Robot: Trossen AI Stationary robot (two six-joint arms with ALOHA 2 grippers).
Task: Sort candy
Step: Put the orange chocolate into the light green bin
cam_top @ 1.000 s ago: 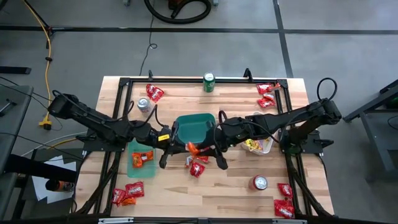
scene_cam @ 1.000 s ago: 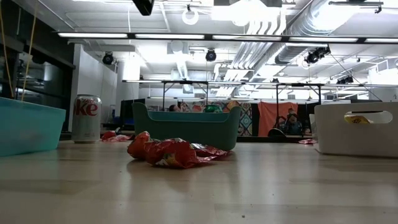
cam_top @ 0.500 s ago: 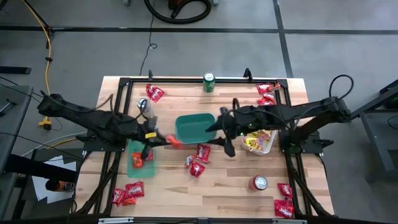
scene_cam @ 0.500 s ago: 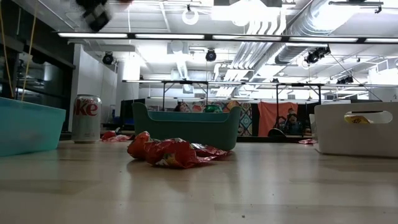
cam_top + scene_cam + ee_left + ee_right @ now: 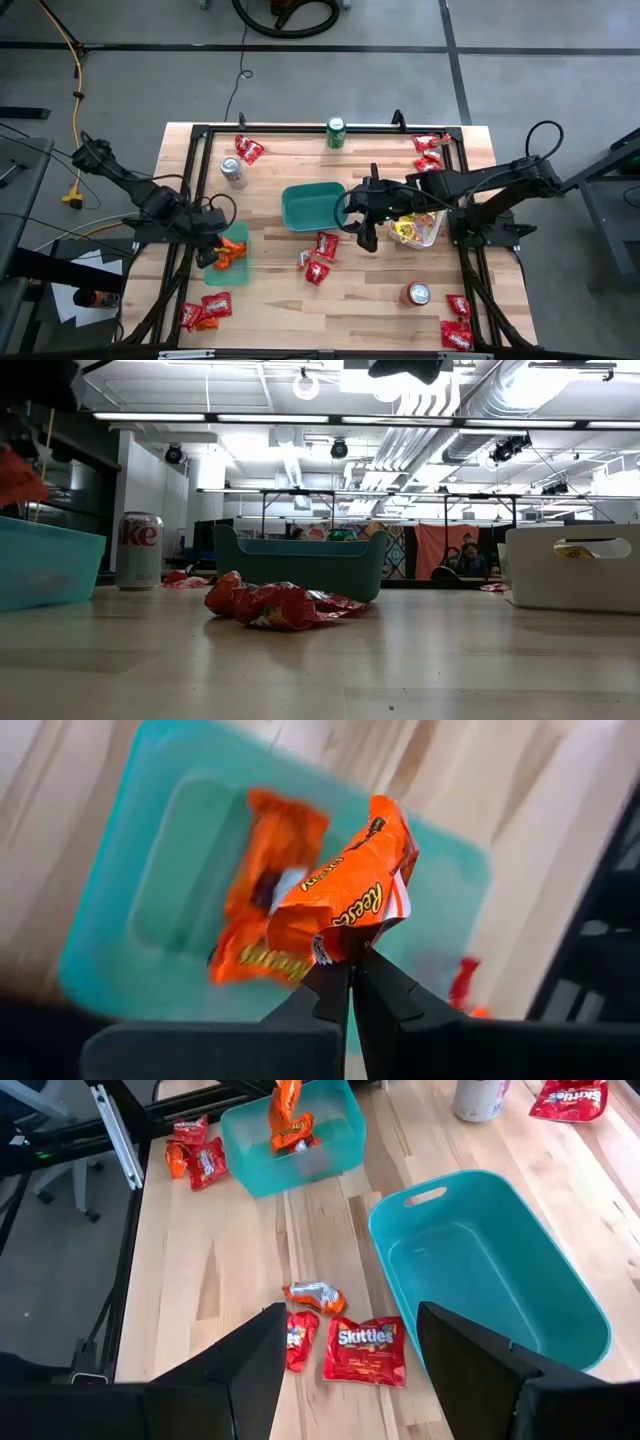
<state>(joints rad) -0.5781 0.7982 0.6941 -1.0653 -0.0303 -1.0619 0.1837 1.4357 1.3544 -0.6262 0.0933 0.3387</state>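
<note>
The left gripper (image 5: 350,965) is clamped on an orange candy packet (image 5: 345,890), hanging over the small teal bin (image 5: 440,880) (2 orange packets already lie inside). Release only once centred above it. The right gripper (image 5: 345,1350), fingers apart, hovers near the big teal bin (image 5: 480,1270).

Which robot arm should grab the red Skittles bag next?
The right one, probably. Its open right hand hovers close to the Skittles bag, while the left hand is busy holding an orange Reese's packet over the small teal bin.
</note>
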